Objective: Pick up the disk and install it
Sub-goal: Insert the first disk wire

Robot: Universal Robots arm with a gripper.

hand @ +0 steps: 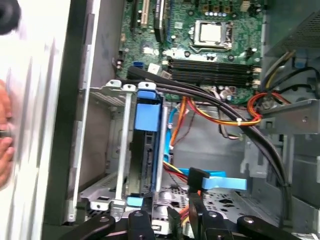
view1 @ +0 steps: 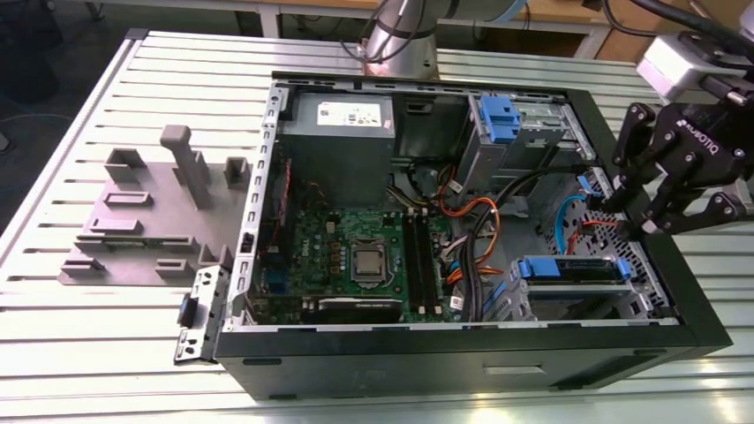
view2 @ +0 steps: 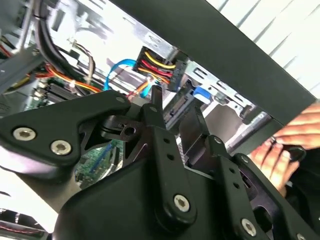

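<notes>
The disk [view1: 574, 269], held in its bright blue carrier, sits in the metal drive cage at the near corner of the open computer case [view1: 471, 353], on the exterior view's right. In the first wrist view the disk [hand: 148, 145] stands on edge inside that cage. My gripper [view1: 633, 219] hovers over the case's right wall, just above and beyond the cage. Its black fingers [hand: 194, 202] are apart with nothing between them, so the gripper [hand: 170, 205] is open and clear of the disk. The second wrist view shows the gripper [view2: 175, 110] above loose cables.
A blue data cable [hand: 215, 181] and a black power plug [view2: 157, 67] with coloured wires hang loose near the cage. A person's hand [view2: 280, 150] rests outside the case wall. A second cage with a blue latch [view1: 501, 115], the motherboard [view1: 353, 247] and a grey fixture [view1: 154, 212] lie farther off.
</notes>
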